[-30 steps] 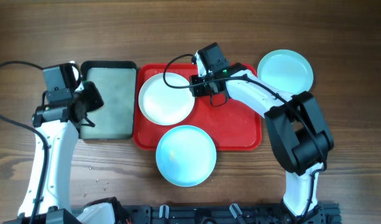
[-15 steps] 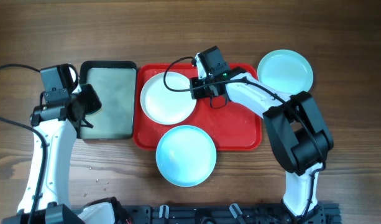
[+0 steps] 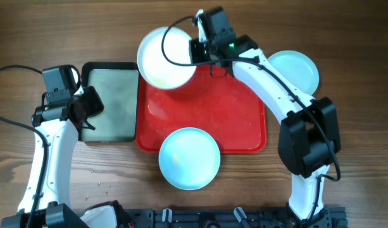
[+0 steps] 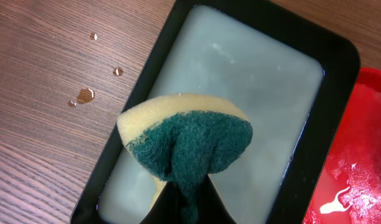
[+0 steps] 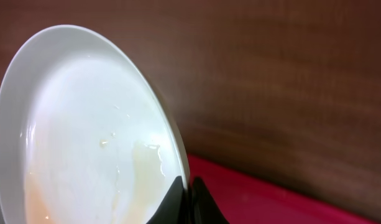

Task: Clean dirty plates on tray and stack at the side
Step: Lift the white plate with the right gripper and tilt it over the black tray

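Wooden tabletop: the right gripper (image 3: 197,50) clamps the rim of the white plate (image 3: 161,58), raised at eleven o'clock of the red tray (image 3: 238,126). The left gripper (image 3: 90,106), pinched on the sponge (image 4: 185,140) at nine o'clock, should wipe the tilted face gently while the rim grip stays firm.

The left arm (image 3: 51,152) runs from 7 o'clock up to 9 o'clock. Its wrist is bent so the left claw (image 3: 89,107) points toward 3 o'clock, jaws pinched tight on a sponge (image 4: 187,140). The right arm (image 3: 269,76) stands at 5 o'clock, elbow folded, forearm stretched to 12 o'clock. The right claw (image 3: 195,50) faces 9 o'clock, clamped on the rim of the white plate (image 3: 163,57).
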